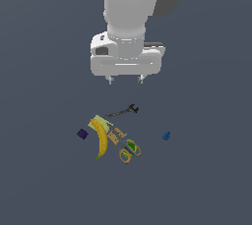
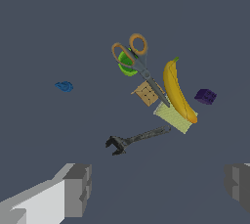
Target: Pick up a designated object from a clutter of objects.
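The white Panda gripper (image 1: 126, 79) hung high above the dark grey floor (image 1: 206, 180), its 2 grey fingers (image 2: 78, 189) spread wide with nothing between them. Below it lay the clutter. The tiny dark purple cube-like block (image 1: 82, 133) sat on the floor just beside the yellow banana (image 1: 101, 139), apart from it, on the exterior view's left of the group. The banana lay partly over a pale yellow-green flat piece (image 1: 101, 121). A black metal wrench (image 1: 124, 111) lay at the end of the group nearest the gripper. A tan square bit (image 2: 145, 93) rested against the blades of the orange-handled scissors (image 1: 129, 151), whose handles pointed away from the arm. A small bright blue block (image 1: 166, 135) sat alone, well apart, on the exterior view's right.
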Available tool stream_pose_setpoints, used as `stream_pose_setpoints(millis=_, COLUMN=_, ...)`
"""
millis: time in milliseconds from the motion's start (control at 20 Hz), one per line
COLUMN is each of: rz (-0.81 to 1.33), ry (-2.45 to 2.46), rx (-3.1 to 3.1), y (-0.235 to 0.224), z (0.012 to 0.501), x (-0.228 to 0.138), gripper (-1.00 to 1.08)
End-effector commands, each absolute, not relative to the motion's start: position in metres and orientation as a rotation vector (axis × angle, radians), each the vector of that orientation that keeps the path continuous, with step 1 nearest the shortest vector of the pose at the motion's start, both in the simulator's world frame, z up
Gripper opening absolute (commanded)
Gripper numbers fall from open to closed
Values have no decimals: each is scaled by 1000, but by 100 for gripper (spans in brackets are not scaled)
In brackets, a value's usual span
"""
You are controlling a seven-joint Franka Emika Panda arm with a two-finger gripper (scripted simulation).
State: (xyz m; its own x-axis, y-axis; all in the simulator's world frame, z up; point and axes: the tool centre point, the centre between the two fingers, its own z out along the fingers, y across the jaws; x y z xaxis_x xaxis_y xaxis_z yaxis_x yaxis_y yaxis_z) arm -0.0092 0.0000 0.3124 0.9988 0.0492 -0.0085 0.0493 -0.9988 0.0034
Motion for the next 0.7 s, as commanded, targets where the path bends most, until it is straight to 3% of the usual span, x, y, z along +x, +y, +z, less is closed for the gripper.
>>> stream_pose_setpoints(millis=0, rz=-13, ry=77, rx=3137, y=0, z=312, x=-9, gripper=100)
stream_pose_setpoints(millis=650, rz=-34, ry=8, rx=3113, y=-26, z=315, x=-12, gripper=100)
